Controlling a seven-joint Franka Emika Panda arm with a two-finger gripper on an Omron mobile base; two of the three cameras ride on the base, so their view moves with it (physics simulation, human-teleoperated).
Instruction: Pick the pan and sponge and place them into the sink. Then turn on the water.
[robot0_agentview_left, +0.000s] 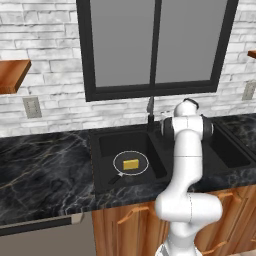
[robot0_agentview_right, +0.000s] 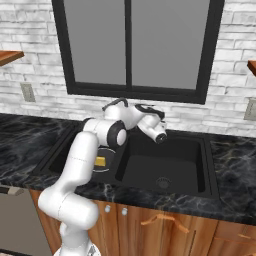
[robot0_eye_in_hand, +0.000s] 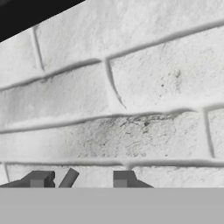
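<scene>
Jaws stand partly open on nothing; our gripper (robot0_eye_in_hand: 81, 178) faces the white brick wall (robot0_eye_in_hand: 131, 87), beside the slim dark faucet (robot0_agentview_left: 150, 114), likely reaching for water. Our round dark-grey pan (robot0_agentview_left: 130, 163) already lies in the black double-basin sink (robot0_agentview_left: 102, 150), yellow sponge block (robot0_agentview_left: 131, 164) on it.

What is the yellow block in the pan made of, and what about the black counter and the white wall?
The small yellow rectangular sponge looks soft and foamy, though its plain matte colour leaves that open. The black counter looks like polished marble: pale veins run through it. The white wall looks like rough painted brick, with grey mortar lines between blocks.
</scene>
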